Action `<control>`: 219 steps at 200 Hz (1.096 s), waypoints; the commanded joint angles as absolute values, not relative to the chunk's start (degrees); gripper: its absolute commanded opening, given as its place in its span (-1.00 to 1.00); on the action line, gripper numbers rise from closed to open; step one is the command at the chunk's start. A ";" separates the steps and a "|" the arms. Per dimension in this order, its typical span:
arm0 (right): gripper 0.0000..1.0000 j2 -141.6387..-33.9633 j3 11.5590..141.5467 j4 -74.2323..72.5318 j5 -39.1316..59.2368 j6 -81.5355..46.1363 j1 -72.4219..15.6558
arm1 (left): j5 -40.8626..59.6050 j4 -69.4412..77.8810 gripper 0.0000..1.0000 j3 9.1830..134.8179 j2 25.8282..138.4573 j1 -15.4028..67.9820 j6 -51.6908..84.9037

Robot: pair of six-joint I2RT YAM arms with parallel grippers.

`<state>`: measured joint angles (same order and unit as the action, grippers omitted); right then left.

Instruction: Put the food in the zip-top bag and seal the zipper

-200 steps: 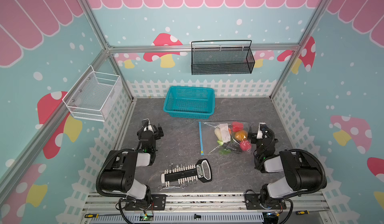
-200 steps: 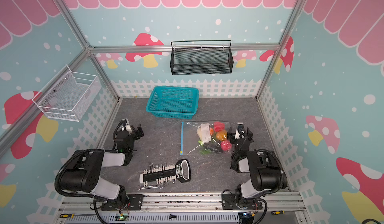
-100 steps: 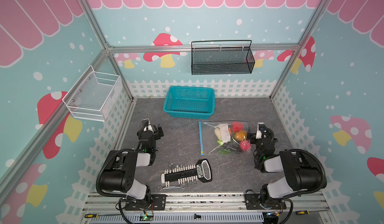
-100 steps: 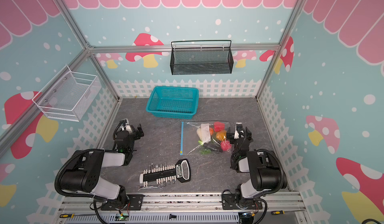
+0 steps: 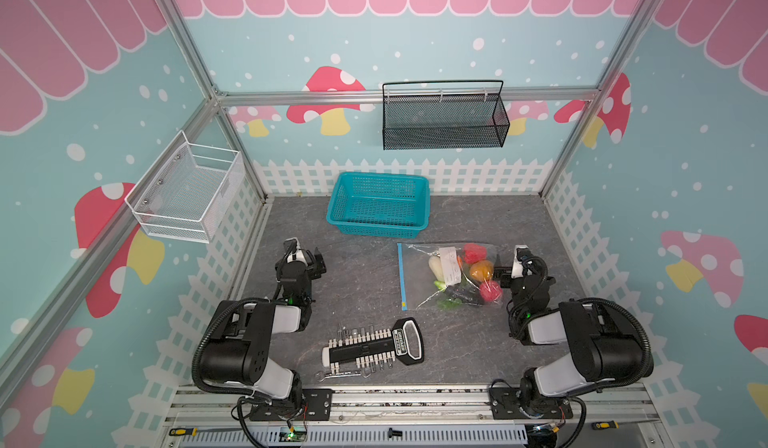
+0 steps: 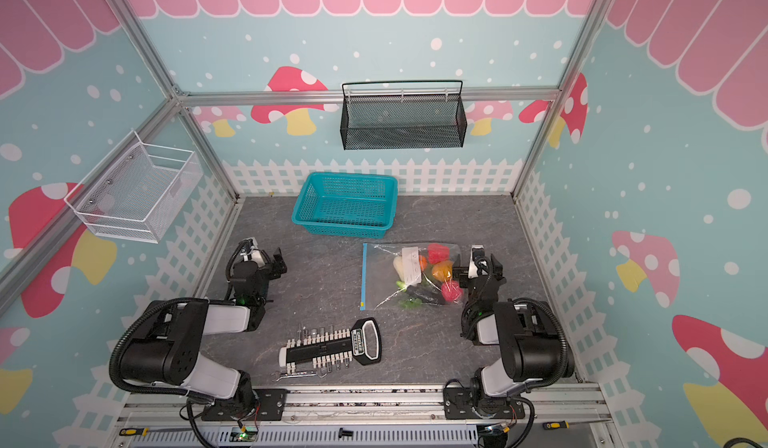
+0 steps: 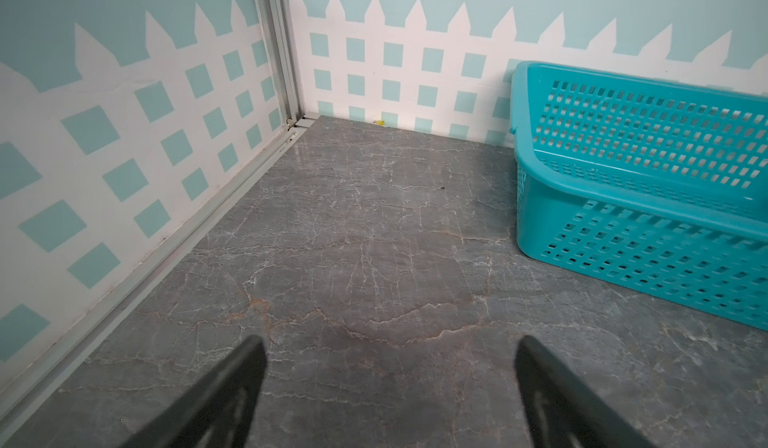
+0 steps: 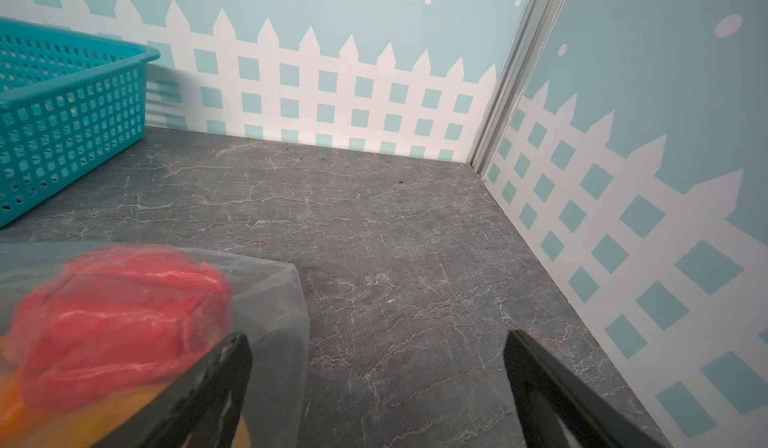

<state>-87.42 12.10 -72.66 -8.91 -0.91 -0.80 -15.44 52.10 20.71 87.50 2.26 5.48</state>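
Food in bag, right of middle, before basket

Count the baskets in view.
3: a white wire basket on the left wall, a black mesh basket on the back wall, and a teal basket on the table near the back. None looks hidden.

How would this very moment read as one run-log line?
food: in zip-top bag | left gripper: open, empty | right gripper: open, empty, beside bag
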 commanded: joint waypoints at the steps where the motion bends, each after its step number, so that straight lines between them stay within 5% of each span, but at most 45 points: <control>1: 0.88 -87.45 11.95 -74.49 -7.22 -0.23 -0.68 | -15.85 52.23 -1.00 21.45 87.89 1.85 5.20; 6: 0.32 -87.42 12.04 -74.26 -4.98 -0.19 -0.14 | -15.63 52.37 -1.00 21.36 87.89 1.85 5.20; 12: -0.82 -87.41 12.43 -73.50 -1.98 0.33 0.39 | -15.10 52.24 -1.00 21.44 87.89 1.85 5.09; 14: -1.00 -87.35 12.51 -73.24 -1.64 0.41 0.47 | -15.05 52.13 -1.00 21.51 87.93 1.85 4.96; 46: -1.00 -87.10 12.20 -73.47 0.01 1.30 0.45 | -15.02 52.08 -0.89 21.53 87.89 1.80 4.92; 65: -0.18 -87.09 12.29 -73.47 0.04 1.32 0.49 | -15.01 52.10 0.90 21.53 87.89 1.85 4.98; 71: 0.23 -87.18 12.23 -73.40 0.00 1.28 0.51 | -15.02 52.11 0.99 21.53 87.89 1.85 4.95; 72: 0.36 -87.18 12.22 -73.40 0.04 1.30 0.52 | -15.02 52.11 0.99 21.49 87.85 1.85 4.94; 73: 0.69 -87.19 12.22 -73.39 0.07 1.27 0.52 | -15.03 52.16 0.99 21.51 87.87 1.85 4.93; 76: 0.98 -87.19 12.26 -73.40 0.06 1.28 0.54 | -15.03 52.09 1.00 21.49 87.89 1.87 4.93; 219: 0.96 -87.17 12.28 -73.42 -0.02 1.18 0.48 | -10.42 48.04 0.99 24.08 88.70 2.37 2.46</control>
